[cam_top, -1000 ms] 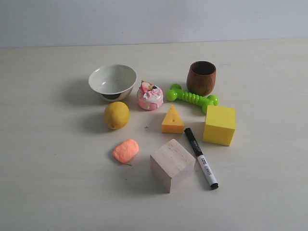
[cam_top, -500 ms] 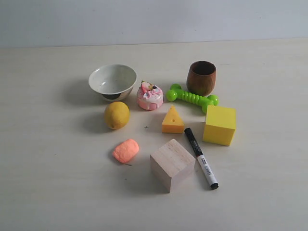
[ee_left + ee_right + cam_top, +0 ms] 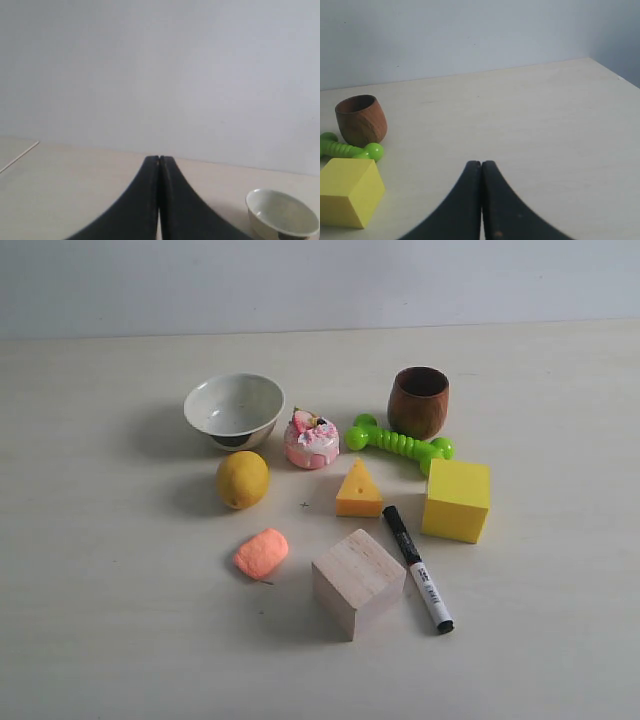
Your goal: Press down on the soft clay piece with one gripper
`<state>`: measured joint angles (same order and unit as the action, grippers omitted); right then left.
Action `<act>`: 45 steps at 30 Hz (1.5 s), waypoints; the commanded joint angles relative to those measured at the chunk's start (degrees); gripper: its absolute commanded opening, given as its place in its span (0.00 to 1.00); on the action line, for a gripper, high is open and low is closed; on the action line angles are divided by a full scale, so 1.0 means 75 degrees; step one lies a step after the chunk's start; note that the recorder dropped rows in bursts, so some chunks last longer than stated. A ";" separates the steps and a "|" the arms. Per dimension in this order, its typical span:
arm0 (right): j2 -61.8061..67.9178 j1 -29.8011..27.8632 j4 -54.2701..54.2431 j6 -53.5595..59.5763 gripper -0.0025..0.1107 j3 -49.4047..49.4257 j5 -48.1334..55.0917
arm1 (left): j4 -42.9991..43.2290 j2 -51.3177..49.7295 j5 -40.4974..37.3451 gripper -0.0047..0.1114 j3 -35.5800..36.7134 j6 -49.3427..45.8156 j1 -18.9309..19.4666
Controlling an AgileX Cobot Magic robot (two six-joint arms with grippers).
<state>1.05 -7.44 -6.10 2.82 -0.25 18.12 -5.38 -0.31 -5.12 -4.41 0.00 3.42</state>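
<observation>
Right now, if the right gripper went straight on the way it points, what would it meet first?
Nothing close, by its wrist view: ahead of the shut right gripper lies bare table, then the wall. The wooden cup and yellow block sit off to one side. Depth is unclear.

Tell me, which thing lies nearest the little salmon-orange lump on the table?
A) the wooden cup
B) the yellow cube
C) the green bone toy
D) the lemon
D: in the exterior view the lemon sits just beyond the soft clay piece, while the other three stand farther off toward the right.
</observation>
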 commanded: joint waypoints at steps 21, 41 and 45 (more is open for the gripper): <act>-0.0048 -0.0027 0.0011 0.0018 0.03 0.0033 -0.0026 | -0.4889 -0.5111 -0.5376 0.04 -0.4509 -0.6572 -0.0139; -0.0048 -0.0027 0.0011 0.0018 0.03 0.0033 -0.0026 | -0.5225 -0.7663 -0.5928 0.04 -0.5271 -0.7378 -0.3356; -0.0048 -0.0027 0.0011 0.0018 0.03 0.0033 -0.0026 | -0.5541 -0.7663 -0.5866 0.04 -0.5271 -0.7378 -0.3356</act>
<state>1.05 -7.44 -6.10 2.82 -0.25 18.21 -44.47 -57.72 -50.20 -43.42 -55.05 -21.27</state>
